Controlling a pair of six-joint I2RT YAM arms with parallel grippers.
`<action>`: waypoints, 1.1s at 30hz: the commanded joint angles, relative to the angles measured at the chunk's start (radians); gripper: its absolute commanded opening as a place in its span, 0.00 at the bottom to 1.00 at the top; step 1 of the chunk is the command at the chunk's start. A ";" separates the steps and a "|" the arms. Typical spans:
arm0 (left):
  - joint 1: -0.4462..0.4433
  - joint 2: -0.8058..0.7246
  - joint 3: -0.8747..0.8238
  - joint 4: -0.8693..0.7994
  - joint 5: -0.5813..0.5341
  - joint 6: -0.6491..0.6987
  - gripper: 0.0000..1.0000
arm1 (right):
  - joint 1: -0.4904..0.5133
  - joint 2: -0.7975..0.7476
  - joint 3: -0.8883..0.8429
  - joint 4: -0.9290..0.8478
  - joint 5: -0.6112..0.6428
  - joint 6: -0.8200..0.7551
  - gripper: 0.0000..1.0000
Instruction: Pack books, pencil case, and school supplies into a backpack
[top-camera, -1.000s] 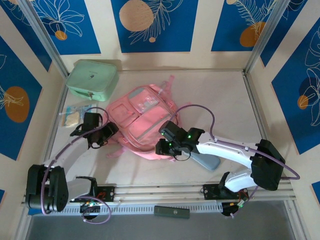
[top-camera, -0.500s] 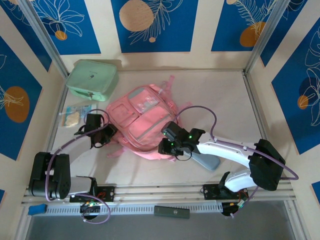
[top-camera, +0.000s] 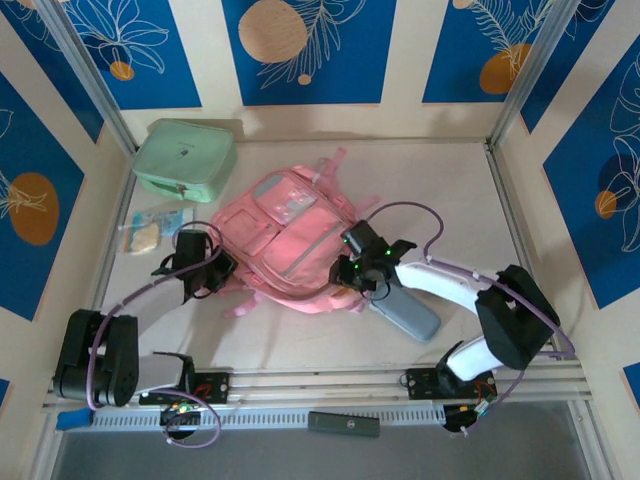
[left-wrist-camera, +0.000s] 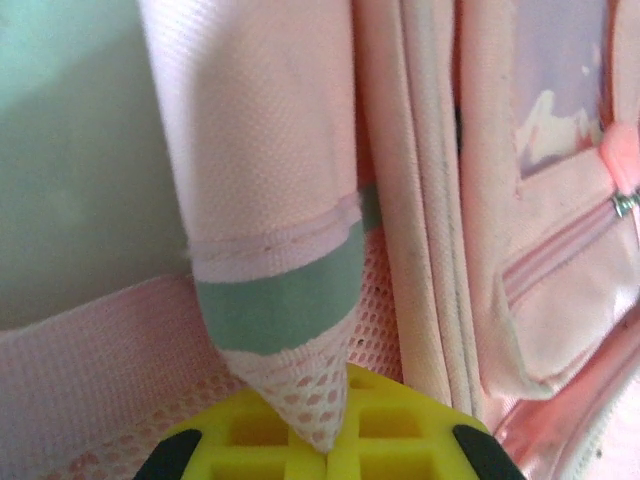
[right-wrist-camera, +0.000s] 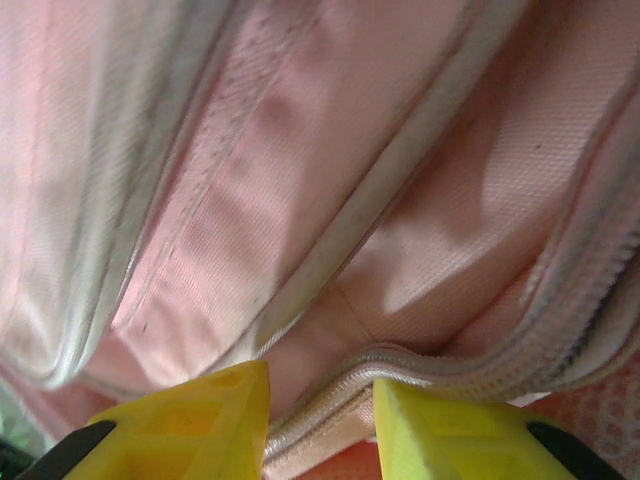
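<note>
The pink backpack (top-camera: 285, 235) lies flat mid-table, front pockets up. My left gripper (top-camera: 216, 272) is at its left edge. In the left wrist view that gripper (left-wrist-camera: 335, 448) is shut on the mesh tip of a pink strap with a green band (left-wrist-camera: 280, 300). My right gripper (top-camera: 362, 264) is at the backpack's right lower edge. In the right wrist view its yellow fingers (right-wrist-camera: 215, 415) pinch the zippered rim (right-wrist-camera: 400, 375). The grey-blue pencil case (top-camera: 408, 314) lies on the table just below the right gripper. The books and school supplies are out of view.
A mint-green boxy case (top-camera: 185, 158) stands at the back left. A clear plastic packet (top-camera: 150, 228) lies left of the left gripper. A dark flat object (top-camera: 343, 424) rests beyond the front rail. Walls close in on both sides.
My left gripper has shut on the strap tip. The right gripper moved up and right along the backpack's edge, pulling it, and more of the pencil case shows.
</note>
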 joint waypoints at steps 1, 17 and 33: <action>-0.050 -0.058 -0.041 0.027 -0.024 -0.078 0.00 | -0.098 0.069 0.091 0.053 -0.065 -0.127 0.34; -0.333 -0.140 -0.042 0.053 -0.271 -0.320 0.00 | -0.055 0.006 0.268 -0.246 0.109 -0.295 0.48; -0.416 -0.149 -0.021 0.067 -0.312 -0.371 0.00 | 0.459 0.060 0.156 0.073 0.340 -0.090 0.40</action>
